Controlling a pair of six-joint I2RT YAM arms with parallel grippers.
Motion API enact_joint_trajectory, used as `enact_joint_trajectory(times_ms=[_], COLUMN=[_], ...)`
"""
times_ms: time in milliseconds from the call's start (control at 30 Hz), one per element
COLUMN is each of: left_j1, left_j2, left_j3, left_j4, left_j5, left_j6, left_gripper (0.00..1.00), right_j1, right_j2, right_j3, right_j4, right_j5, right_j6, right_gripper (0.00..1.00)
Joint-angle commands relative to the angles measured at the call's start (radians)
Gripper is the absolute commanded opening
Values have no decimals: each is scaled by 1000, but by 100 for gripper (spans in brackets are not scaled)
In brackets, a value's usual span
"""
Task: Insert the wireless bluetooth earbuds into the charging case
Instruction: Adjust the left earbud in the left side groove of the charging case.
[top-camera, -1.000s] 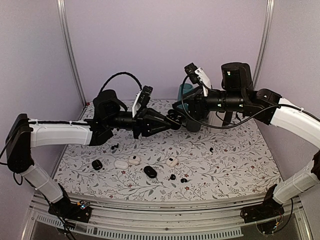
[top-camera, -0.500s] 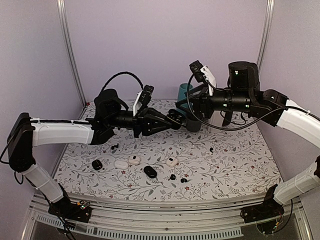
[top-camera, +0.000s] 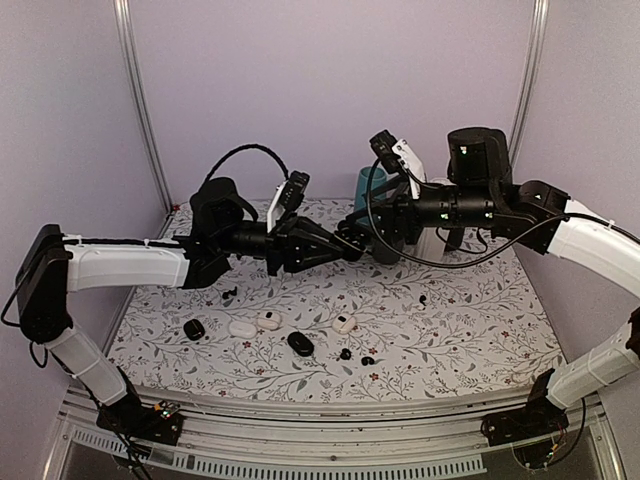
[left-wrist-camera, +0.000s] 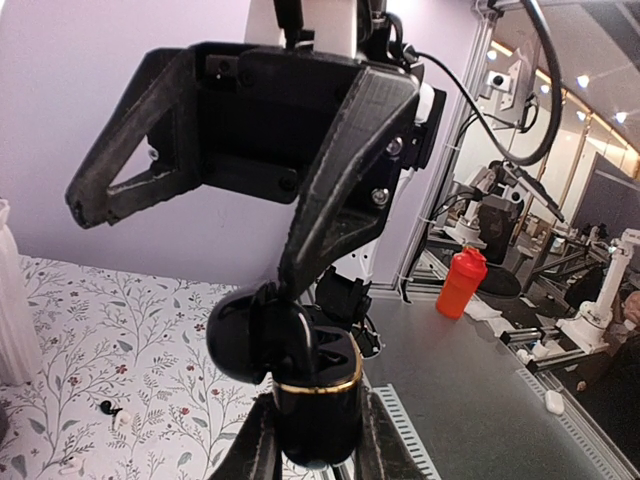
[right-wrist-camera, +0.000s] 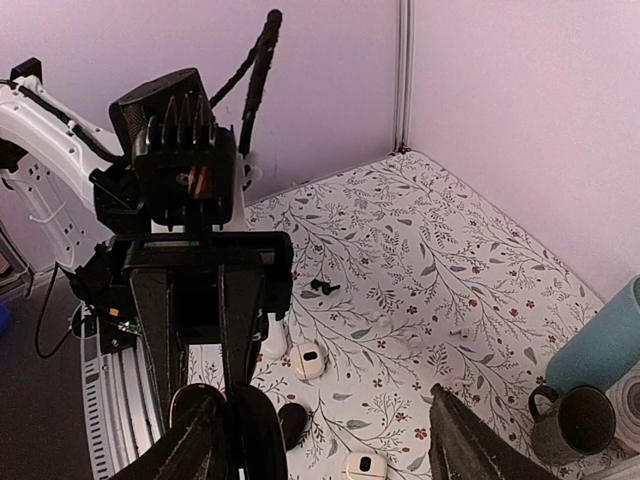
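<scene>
While the left gripper (left-wrist-camera: 312, 440) is clenched on the charging case (left-wrist-camera: 318, 385), holding it in the air with its lid swung open, the right gripper (right-wrist-camera: 325, 410) faces it with jaws spread wide and grasps nothing that shows. One right finger (left-wrist-camera: 330, 170) reaches down to the case and appears to touch it by the lid. Two black earbuds (top-camera: 345, 354) lie close together on the floral table (top-camera: 470, 330), well below the case toward the near edge. A second black case (top-camera: 300, 343) lies below it too, slightly left.
</scene>
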Motion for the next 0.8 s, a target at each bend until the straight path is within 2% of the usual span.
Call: enact_joint_trajectory(times_ms=[0, 200, 533, 767], left_j1=[12, 12, 13, 12], left_j2=[3, 1, -2, -2], left_j3=[26, 26, 30, 27], left_j4=[36, 40, 37, 24], left_j5=[17, 17, 28, 19], left_j6=[-6, -5, -14, -5], left_gripper=[0, 0, 0, 0], right_j1=[7, 9, 34, 37], right_j2=[17, 27, 35, 15], right_j3=[-10, -9, -15, -29], right_j4=[-36, -61, -96, -78], right_j5=[17, 32, 162, 113], right_j6=[-20, -25, -68, -69], right_gripper=[69, 69, 68, 68])
